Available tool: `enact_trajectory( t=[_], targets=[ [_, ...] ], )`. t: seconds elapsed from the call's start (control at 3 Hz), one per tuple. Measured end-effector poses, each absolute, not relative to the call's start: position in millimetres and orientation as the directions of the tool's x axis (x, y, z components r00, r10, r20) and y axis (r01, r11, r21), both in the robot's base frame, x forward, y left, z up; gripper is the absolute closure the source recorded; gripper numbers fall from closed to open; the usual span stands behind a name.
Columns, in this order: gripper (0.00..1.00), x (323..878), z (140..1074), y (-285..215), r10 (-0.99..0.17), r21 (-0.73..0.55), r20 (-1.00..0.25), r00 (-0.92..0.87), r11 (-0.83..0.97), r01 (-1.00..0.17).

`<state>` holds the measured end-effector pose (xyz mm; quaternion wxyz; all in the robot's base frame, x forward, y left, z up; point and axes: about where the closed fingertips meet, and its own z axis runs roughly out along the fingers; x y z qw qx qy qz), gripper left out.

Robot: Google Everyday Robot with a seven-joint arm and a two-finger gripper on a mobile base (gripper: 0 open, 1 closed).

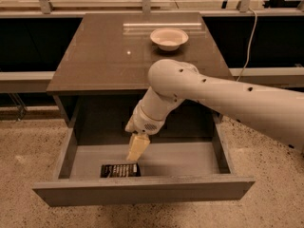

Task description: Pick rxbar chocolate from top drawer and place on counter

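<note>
The rxbar chocolate [120, 170] is a flat black wrapper with white print, lying on the floor of the open top drawer [142, 192] near its front panel, left of centre. My gripper [134, 153] hangs inside the drawer, pointing down, just above the right part of the bar. It holds nothing that I can see. The white arm reaches in from the right and crosses over the front edge of the counter [99, 56].
A white bowl [169, 38] stands on the counter at the back right. Dark cabinet runs lie on both sides, with a metal rail behind. A cable [249, 37] hangs at the right. Speckled floor surrounds the drawer.
</note>
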<state>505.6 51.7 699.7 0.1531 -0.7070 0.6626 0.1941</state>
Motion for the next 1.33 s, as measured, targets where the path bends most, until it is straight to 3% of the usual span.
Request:
enact_trajectory(
  t=[1.33],
  targets=[
    [0.22,503,634,75,-0.904,0.074,-0.427,0.014,-0.050,-0.996]
  ],
)
